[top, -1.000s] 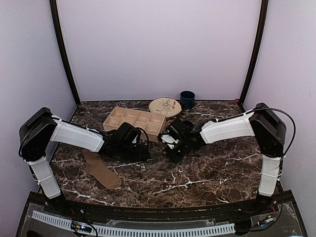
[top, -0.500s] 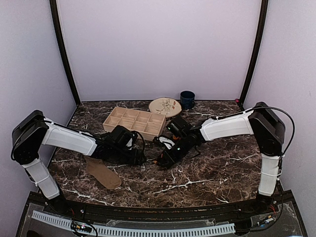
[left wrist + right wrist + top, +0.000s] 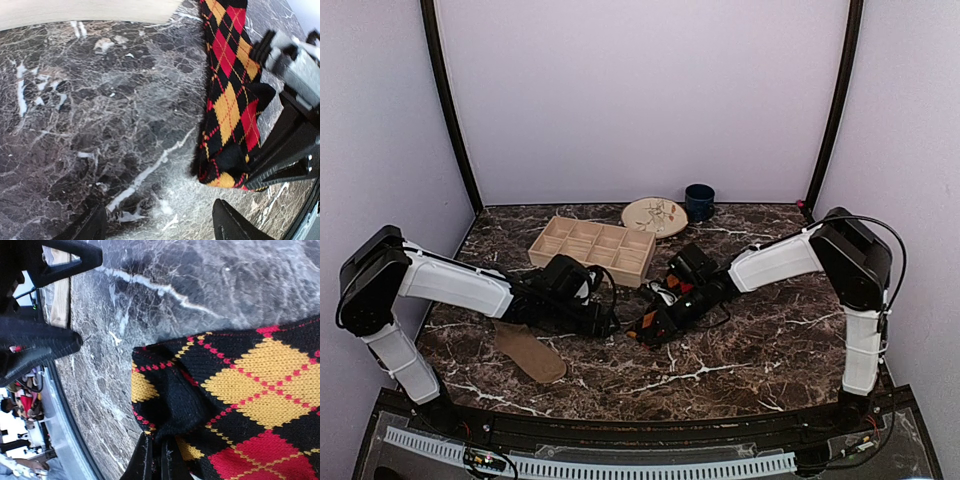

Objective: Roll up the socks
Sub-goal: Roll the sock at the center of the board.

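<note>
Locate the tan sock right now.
Top view: the tan sock lies on the marble table at front left, just nearer the camera than the left arm and apart from the argyle sock at centre.

**Top view.** The right gripper (image 3: 647, 325) hides most of the argyle sock (image 3: 636, 322). The motif on the plate (image 3: 655, 215) is too small to read.

**Left wrist view.** The sock runs off the upper edge. The wooden tray (image 3: 85, 10) appears only as a pale strip along that edge. The left gripper (image 3: 159, 220) shows just two dark fingertips at the bottom.

**Right wrist view.** The sock leaves the right and lower edges. The room (image 3: 20, 440) beyond the table (image 3: 200, 280) is blurred.
</note>
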Action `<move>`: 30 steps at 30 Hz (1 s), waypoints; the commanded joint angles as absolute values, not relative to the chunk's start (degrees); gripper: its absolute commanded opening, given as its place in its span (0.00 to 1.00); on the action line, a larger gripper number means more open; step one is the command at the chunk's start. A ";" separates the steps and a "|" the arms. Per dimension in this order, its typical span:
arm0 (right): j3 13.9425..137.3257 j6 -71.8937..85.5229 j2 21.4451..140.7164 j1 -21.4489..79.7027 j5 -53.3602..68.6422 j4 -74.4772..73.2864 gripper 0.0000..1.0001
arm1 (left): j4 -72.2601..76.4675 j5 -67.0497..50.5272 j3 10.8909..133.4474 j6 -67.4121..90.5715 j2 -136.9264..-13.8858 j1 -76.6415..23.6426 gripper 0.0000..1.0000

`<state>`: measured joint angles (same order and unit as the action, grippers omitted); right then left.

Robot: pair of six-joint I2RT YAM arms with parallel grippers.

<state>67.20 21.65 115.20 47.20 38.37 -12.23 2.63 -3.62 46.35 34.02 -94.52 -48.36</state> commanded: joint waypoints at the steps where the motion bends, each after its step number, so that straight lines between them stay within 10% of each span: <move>1: 64.47 24.37 113.93 45.48 41.45 -7.18 0.00 | 2.66 -4.48 47.46 32.35 -92.76 -49.16 0.76; 30: 69.30 21.18 114.55 36.52 54.44 -12.38 0.00 | -0.95 -3.85 60.16 29.44 -102.60 -52.03 0.76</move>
